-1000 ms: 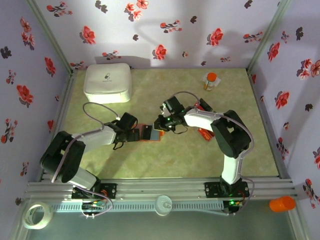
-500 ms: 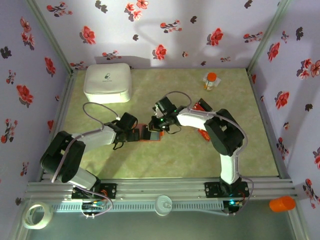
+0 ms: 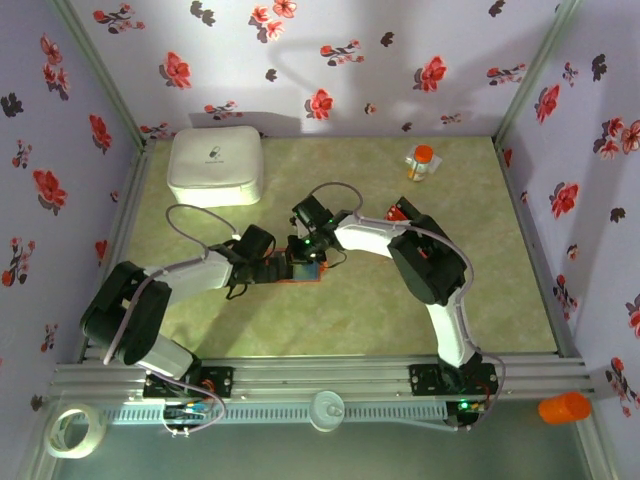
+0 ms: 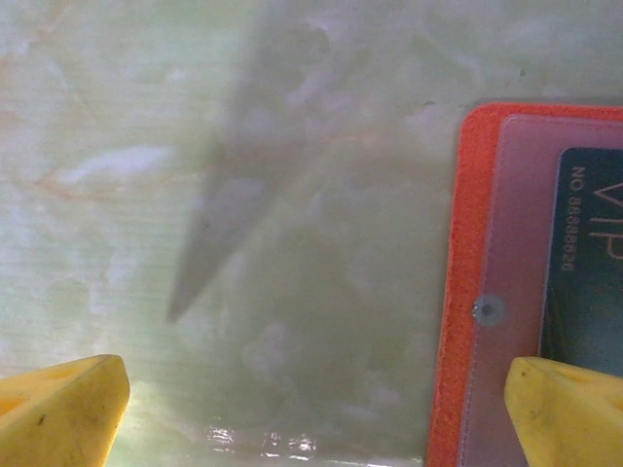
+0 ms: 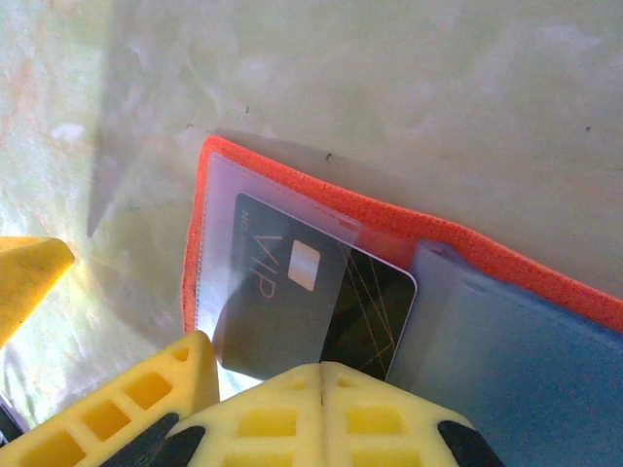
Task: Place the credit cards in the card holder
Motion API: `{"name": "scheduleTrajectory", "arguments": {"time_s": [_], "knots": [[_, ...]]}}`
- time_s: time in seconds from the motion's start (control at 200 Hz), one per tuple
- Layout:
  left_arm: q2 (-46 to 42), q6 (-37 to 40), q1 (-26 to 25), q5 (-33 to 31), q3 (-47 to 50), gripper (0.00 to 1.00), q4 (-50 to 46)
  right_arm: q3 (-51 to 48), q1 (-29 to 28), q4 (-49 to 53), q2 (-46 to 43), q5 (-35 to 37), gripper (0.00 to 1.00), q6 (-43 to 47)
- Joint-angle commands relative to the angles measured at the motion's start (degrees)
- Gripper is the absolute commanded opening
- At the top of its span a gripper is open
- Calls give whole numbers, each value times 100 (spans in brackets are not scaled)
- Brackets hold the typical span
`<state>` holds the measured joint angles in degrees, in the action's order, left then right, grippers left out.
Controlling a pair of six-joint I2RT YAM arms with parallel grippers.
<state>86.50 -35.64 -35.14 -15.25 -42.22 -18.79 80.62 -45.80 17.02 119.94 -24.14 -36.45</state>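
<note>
- The card holder is laid open and flat on the bench, a little left of the middle, between the two grippers. Its orange border and blue-grey inner pockets are exposed.
- A black card marked "VIP" is seen partly under the holder's clear pocket, with its other end left uncovered beside the blue-grey pocket.
- The right gripper is placed over the holder. Its fingers are pressed together with no gap between them, and their tips are set at the near edge of the black card. That edge is hidden by the fingers, so it cannot be told whether the card is pinched or only touched.
- The left gripper is spread as wide as it goes at the holder's left end. One fingertip is held over the orange border and clear pocket, and the other is over bare bench. Nothing is held between them.
- Other things, red and dark, are seen right of the middle, partly hidden by the right arm.
- A white rounded box is set at the far-left corner.
- A small orange-capped bottle is stood near the far edge, right of the middle.
</note>
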Motion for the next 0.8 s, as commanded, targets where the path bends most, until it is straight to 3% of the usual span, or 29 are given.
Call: {"name": "scheduleTrajectory", "arguments": {"time_s": [0.0,0.235,0.795], "knots": [[-242,-46,60,-110,-248,100,-180,-22,-34,197,43,103,4,20],[-294,75,312,-93,-264,100,-231,-49,-43,166,-71,113,5,23],[-93,-31,338,-74,271,100,111,-381,-68,179,-641,243,5,26]]}}
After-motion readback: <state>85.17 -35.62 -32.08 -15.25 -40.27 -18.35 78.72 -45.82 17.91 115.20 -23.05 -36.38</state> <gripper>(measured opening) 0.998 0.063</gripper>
